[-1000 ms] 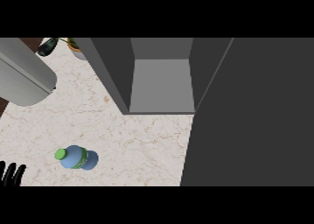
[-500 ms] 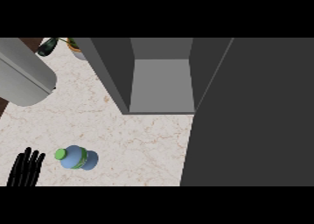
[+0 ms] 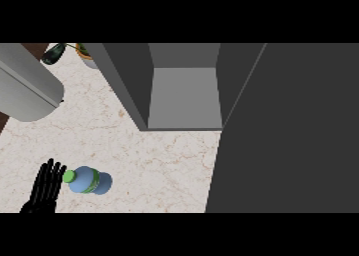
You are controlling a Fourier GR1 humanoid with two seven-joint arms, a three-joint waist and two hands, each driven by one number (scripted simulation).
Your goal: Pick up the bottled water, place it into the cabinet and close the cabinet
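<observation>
Although the bottle [image 3: 88,180] was upright on the counter [image 3: 160,160] in the lower left of the frame, it was not yet held. Seen from above, its green cap [image 3: 70,175] lay toward the left, with the blue body and a green band beside it. The left hand [image 3: 47,187] stood just left of the cap, fingers straight and together, pointing up the frame; it gripped nothing. Whether a fingertip touched the cap could not be told. The right hand was not visible.

The cabinet [image 3: 183,95] was open in the upper centre, its grey floor bare, well apart from the bottle. Its door [image 3: 293,130] filled the right side of the frame as a dark slab.

Risks noted, as judgement only:
- With the fingers straight and set beside the cap, a sideways move could push the bottle over or slide it rightward rather than enclose it.
- A grip taken on the cap alone could let the body swing during the lift.
- The route to the cabinet ran past its left wall; a low carry could strike that edge.
- The grey cylinder [image 3: 19,85] at upper left and the plant [image 3: 64,51] behind it stood clear of that route.
</observation>
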